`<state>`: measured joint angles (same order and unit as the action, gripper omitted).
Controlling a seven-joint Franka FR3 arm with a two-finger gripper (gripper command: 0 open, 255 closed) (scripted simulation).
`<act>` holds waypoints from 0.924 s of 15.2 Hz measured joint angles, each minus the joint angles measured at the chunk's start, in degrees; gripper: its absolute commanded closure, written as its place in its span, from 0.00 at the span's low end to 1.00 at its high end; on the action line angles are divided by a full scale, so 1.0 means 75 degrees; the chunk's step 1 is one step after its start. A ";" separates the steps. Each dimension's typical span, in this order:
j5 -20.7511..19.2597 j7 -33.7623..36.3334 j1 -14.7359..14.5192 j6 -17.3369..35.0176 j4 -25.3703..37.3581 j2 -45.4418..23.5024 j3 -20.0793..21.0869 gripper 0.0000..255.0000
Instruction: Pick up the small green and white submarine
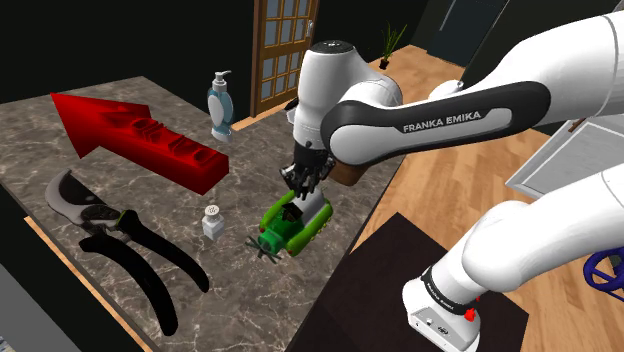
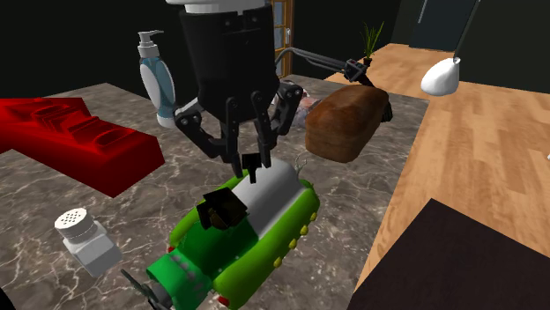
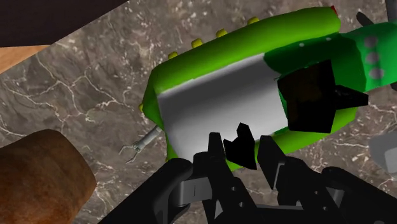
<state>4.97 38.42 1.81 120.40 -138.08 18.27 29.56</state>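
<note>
— Hand (image 2: 250,164) first: how do its fingers stand?
— Apart, but narrowly. They point down and straddle a small black stub (image 3: 242,149) on top of the submarine (image 2: 269,198). Slivers of white hull show on either side of the stub, so nothing is clamped.
— And the submarine itself?
— Directly under the hand, lying on the marble bench (image 2: 353,207) close to its edge. It has a white upper hull, bright green sides with yellow studs, and a black boxy tower just along from the fingers.
— What else is near?
— A brown loaf (image 2: 345,123) sits just behind the hand. A white shaker (image 2: 82,238) stands off to one side of the submarine, apart from it. Farther off, past the shaker, are a red arrow block (image 1: 140,135), black-handled shears (image 1: 112,232) and a pump bottle (image 1: 220,100).
</note>
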 measured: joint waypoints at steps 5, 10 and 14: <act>0.0045 -0.0079 -0.0013 -0.0514 0.0325 0.0187 -0.0086 1.00; 0.0069 -0.0142 -0.0017 -0.1038 0.0705 0.0342 -0.0168 1.00; 0.0086 -0.0193 -0.0020 -0.1474 0.1022 0.0468 -0.0238 1.00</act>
<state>5.62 36.98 1.66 109.34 -130.42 21.78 27.77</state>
